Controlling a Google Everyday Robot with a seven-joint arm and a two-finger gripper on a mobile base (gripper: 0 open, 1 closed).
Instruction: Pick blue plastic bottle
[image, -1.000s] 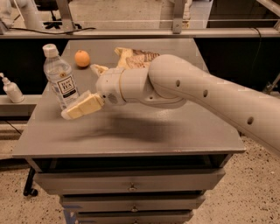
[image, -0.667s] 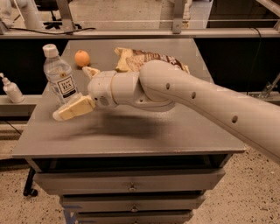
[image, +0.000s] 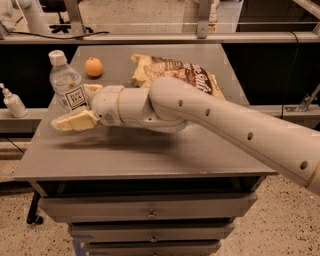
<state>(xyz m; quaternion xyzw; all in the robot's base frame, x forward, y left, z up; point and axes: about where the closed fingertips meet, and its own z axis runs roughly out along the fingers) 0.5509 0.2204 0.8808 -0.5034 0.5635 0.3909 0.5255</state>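
Observation:
The blue plastic bottle (image: 67, 84) stands upright at the far left of the grey table (image: 150, 150). It is clear, with a white cap and a white "TEA" label. My gripper (image: 81, 106) is at the bottle's base on its right side. It is open: one cream finger (image: 74, 121) lies just in front of the bottle and the other (image: 93, 89) sits to its right and behind. The bottle is not between closed fingers. My white arm (image: 225, 120) reaches in from the right across the table.
An orange (image: 93, 66) lies behind the bottle. A chip bag (image: 175, 72) lies at the back middle, partly behind my arm. A small white pump-top bottle (image: 12, 101) stands on a ledge left of the table. Drawers are below the tabletop.
My gripper has moved left across the table and now reaches the bottle's base. The bottle, orange and bag have not moved.

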